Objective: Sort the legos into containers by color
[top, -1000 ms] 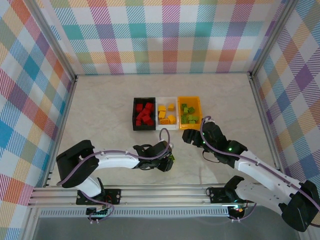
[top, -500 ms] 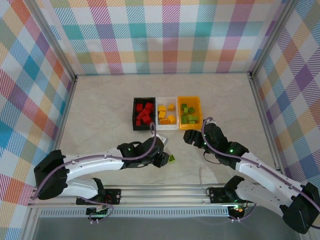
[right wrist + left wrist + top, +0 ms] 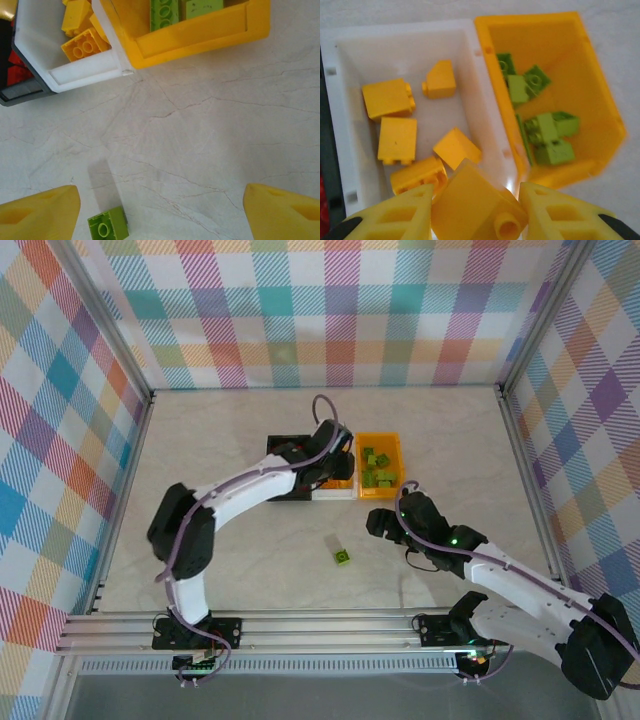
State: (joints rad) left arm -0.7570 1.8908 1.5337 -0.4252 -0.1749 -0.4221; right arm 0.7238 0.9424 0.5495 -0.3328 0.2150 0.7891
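Yellow brick [image 3: 470, 200] is pinched between the two fingers of the left claw [image 3: 477, 215], claw closed on its flat sides, one stud facing the camera, hanging over the near end of the white bin [image 3: 482, 115]. Judging by looks it is hard moulded plastic: light, stiff, not fragile, smooth and a bit slippery, so best held on two opposite flat faces, not across the studs or a sloped face, or it could twist out. A short drop should not hurt it, though it may bounce. Other yellow bricks [image 3: 397, 140] lie loose on the white bin's floor, some blocky, some wedge-shaped. Next bin to the right, touching it, is the orange bin [image 3: 600, 100] with lime green bricks [image 3: 547, 135] piled toward its middle. On the other side sits the black bin [image 3: 20, 92] with red bricks [image 3: 15, 62] just showing. One loose green brick [image 3: 342, 557] lies on the surface [image 3: 220, 520], hollow underside up, near the front of the bins and apart from them; it likely goes to the orange bin. Right claw [image 3: 160, 210] is open wide, holding nothing, hovering over bare surface with that green brick just beside its left finger. No brand, label or readable writing anywhere; stud tops too small to read. Plaid walls [image 3: 320, 310] surround the surface.
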